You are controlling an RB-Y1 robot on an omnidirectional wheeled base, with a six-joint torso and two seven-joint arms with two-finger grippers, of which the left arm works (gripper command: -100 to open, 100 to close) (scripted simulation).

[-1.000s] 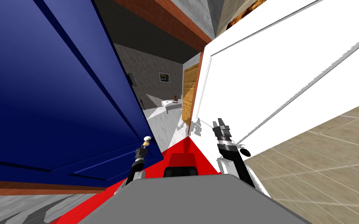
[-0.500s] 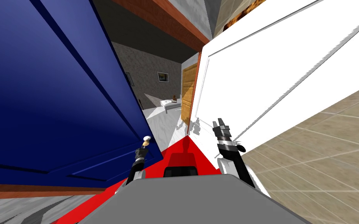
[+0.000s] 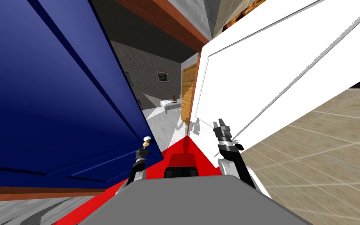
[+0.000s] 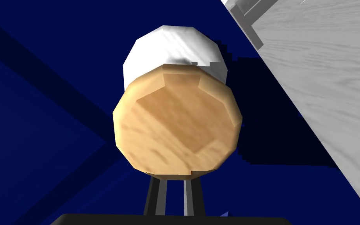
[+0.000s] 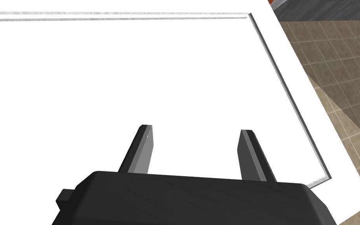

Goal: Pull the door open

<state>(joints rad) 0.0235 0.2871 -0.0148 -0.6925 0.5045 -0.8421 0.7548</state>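
Left gripper: fingers drawn close together and closed on the door knob. The fingertips are hidden behind the knob's tan, faceted face, so the exact contact cannot be made out. A white collar joins the knob to the dark blue door, whose recessed panel lines run slantwise behind it. In the head view the knob sits near the blue door's free edge, beside a gap. Past that edge lies pale grey wood-grain floor.

Right gripper: fingers wide apart, holding nothing, pointed at a plain white door with a thin grooved panel border. Whether the tips touch the panel cannot be told. Tan tiled floor lies beyond the white door's edge.

Head view: a red floor strip runs between the two doors. Through the gap show a framed picture and a wooden door, both small, and the blue door is cut off by the frame.
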